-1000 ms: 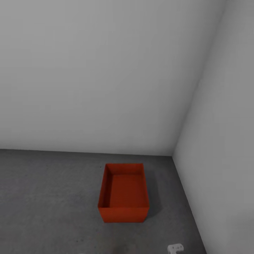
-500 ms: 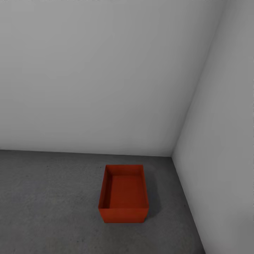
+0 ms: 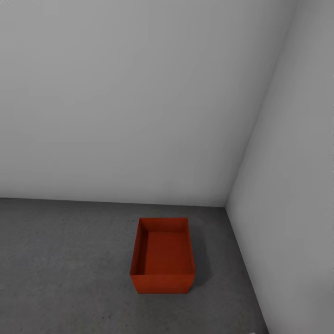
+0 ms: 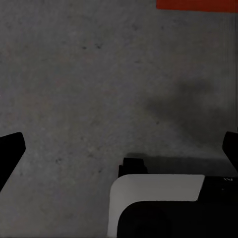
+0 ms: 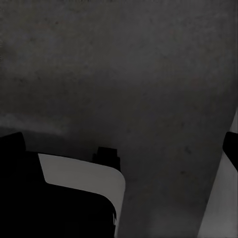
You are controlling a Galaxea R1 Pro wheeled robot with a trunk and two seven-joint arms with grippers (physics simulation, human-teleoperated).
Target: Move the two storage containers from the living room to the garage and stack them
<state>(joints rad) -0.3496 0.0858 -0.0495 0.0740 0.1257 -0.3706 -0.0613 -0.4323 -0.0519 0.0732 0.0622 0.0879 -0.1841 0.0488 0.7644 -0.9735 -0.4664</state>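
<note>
One red-orange open-top storage container (image 3: pixel 162 255) stands empty on the dark grey concrete garage floor (image 3: pixel 65 264), close to the corner of two white-grey walls. A strip of its red wall (image 4: pixel 197 4) shows at the edge of the left wrist view. My left gripper (image 4: pixel 120 148) hangs open over bare floor, short of the container, its dark fingertips (image 4: pixel 10 148) far apart with nothing between them. My right gripper (image 5: pixel 121 146) is open too, over shadowed floor beside the wall (image 5: pixel 220 198). The other container is out of view.
The back wall (image 3: pixel 130 102) runs just behind the container and the right wall (image 3: pixel 292 185) stands a short way to its right. Open floor stretches to the container's left and in front of it. Part of the robot's white and black body (image 4: pixel 158 203) lies below the left gripper.
A small white part of the robot at the head view's bottom right has dropped out of sight. The container sits very slightly lower in the picture, a shift of the camera.
</note>
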